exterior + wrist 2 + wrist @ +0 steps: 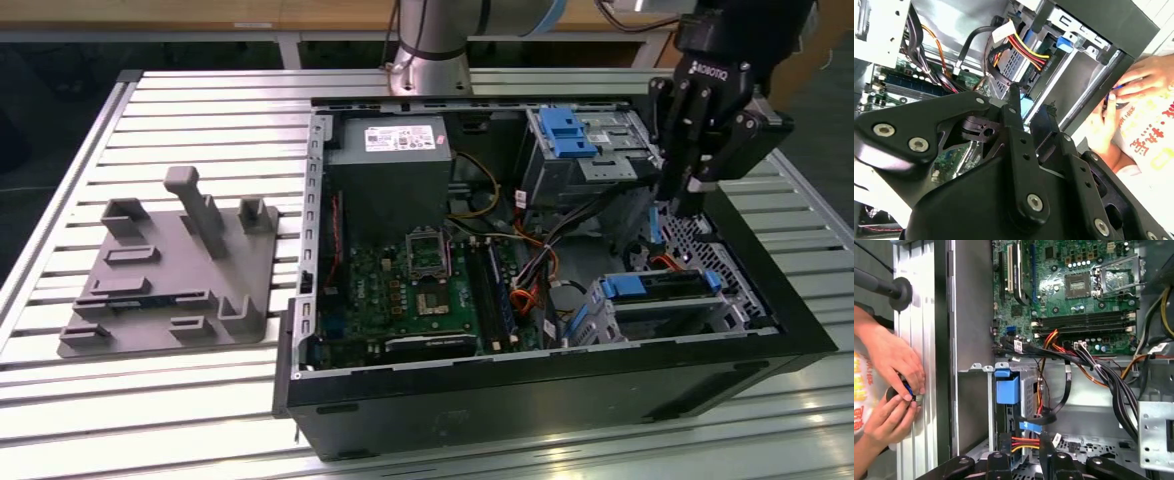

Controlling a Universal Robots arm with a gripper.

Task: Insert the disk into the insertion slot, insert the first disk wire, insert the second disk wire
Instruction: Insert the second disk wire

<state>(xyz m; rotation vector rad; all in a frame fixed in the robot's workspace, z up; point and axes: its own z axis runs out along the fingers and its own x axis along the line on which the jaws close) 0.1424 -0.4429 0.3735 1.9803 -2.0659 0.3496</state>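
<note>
Hanging over the open black computer case (561, 385) on the exterior view's right, the black gripper (667, 210) points down, near the silver rectangular disk in its bright blue plastic carrier (657, 288). The disk sits inside the silver perforated metal drive cage (667, 320), at the corner of the case on the exterior view's right. A green motherboard (400, 290) lies in the middle of the case. A grey plastic fixture (174, 270) stands well apart on the slatted metal table (200, 100), on the exterior view's left. In the second wrist view the two fingers (1014, 130) of the gripper (1030, 102) stand apart with a narrow gap, and nothing is pressed between them. A bundle of red, yellow and black wires (1026, 49) is beyond them, and a person's hand (1136, 82) is outside the case wall. In the first wrist view the gripper (1021, 456) is near these wires (1024, 442). Beside them is the blue end of the disk (1007, 387) in the drive cage (1029, 390), and two hands (894, 367) hold a small blue thing beside the case.
</note>
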